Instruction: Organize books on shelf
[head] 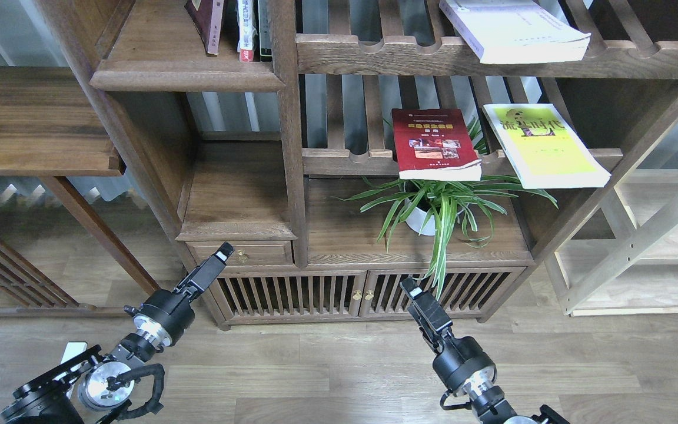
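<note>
Three books lie flat on the slatted racks at the right of the bookcase. A dark red book (436, 144) and a yellow-green book (545, 144) overhang the lower rack's front rail, and a thick white book (512, 29) rests on the upper rack. The solid shelf (162, 59) at the upper left holds a few upright books (245, 26). My left gripper (221, 252) hangs in front of the small drawer, far below the books. My right gripper (411, 288) hovers before the cabinet doors under the plant. Both are seen edge-on and hold nothing.
A potted spider plant (439, 206) stands under the red book, with leaves drooping toward my right gripper. A bare lower shelf board (239, 194) sits above the drawer (242, 254). A light wooden rack (639, 259) stands at the right and a dark table (33, 123) at the left.
</note>
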You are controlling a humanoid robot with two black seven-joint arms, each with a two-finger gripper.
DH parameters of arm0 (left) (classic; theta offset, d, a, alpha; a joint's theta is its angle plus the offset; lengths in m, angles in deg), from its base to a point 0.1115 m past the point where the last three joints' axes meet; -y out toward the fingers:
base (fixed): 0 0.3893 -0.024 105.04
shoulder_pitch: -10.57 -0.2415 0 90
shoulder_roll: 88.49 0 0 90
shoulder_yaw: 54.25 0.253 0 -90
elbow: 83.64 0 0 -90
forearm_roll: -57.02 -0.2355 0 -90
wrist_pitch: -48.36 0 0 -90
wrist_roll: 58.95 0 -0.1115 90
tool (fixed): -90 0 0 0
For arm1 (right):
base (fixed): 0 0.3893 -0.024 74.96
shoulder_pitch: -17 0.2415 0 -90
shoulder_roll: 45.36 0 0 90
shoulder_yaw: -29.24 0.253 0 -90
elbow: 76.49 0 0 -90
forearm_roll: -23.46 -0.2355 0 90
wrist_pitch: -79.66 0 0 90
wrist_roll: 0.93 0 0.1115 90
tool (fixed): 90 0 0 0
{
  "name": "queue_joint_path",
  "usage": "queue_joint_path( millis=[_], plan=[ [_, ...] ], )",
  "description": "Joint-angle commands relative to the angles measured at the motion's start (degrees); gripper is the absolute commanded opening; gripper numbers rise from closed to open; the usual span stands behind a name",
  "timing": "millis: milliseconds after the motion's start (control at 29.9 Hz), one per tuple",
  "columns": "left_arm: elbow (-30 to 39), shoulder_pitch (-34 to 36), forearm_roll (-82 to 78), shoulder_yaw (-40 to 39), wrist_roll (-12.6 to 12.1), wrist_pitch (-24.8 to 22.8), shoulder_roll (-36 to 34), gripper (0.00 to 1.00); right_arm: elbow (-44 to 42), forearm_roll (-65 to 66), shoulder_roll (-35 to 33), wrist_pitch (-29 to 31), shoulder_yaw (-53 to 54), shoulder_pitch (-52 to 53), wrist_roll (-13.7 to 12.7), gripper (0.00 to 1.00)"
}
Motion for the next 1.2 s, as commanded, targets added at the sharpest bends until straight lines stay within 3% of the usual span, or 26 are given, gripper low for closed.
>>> queue_joint_path(
  millis=[0, 1170],
  plan=[
    [0.0, 0.0, 0.0, -0.1, 0.0, 0.0, -0.1, 0.99, 0.0, 0.0, 0.0, 0.0, 0.0, 0.0, -0.1, 1.0],
    [-0.3, -1.9, 0.0, -0.1, 0.0, 0.0, -0.1, 1.0, -1.2, 0.0, 1.5, 0.0, -0.1, -1.0, 0.0, 1.0]
  ],
)
